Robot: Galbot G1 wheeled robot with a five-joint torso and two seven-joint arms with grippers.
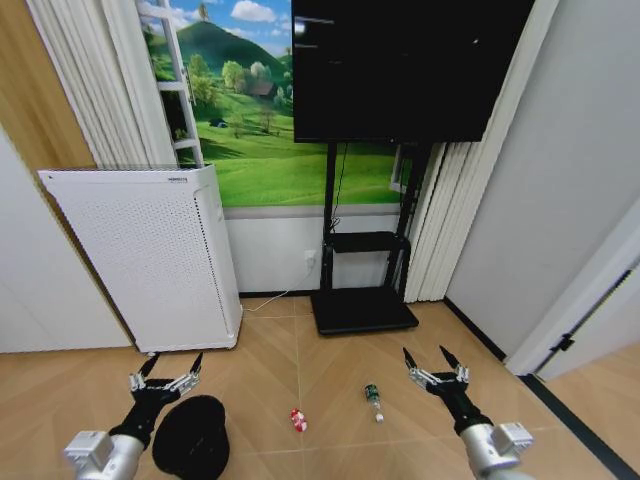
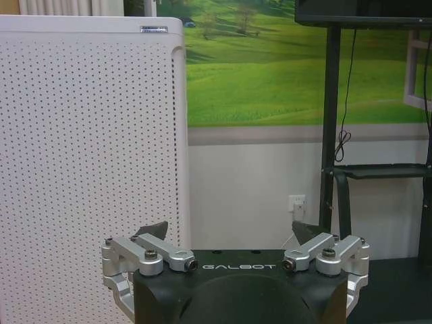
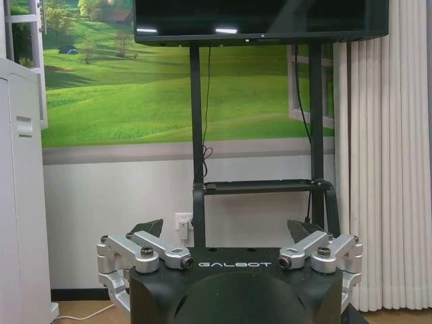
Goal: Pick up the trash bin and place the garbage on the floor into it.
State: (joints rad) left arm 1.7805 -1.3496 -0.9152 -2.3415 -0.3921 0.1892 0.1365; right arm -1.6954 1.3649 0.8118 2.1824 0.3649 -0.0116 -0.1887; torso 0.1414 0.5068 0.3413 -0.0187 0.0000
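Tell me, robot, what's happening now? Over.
Left gripper, right gripper: fingers open, empty, held low. Small black round trash bin on floor beside left arm. Red-white wrapper, green bottle unblocked.

You can read "GALBOT" in pale letters on the black body of the left gripper point(image 2: 235, 237) and likewise on the right gripper point(image 3: 229, 233). The appliance's point(image 2: 88, 169) top-edge label stays illegible.

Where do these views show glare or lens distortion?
Head view: wide-angle bending bows the curtains and door frame at the edges, and the TV screen carries faint ceiling-light reflections. Right wrist view: two bright glare streaks along the TV's lower edge. Left wrist view: even lighting on the white perforated appliance, no glare.
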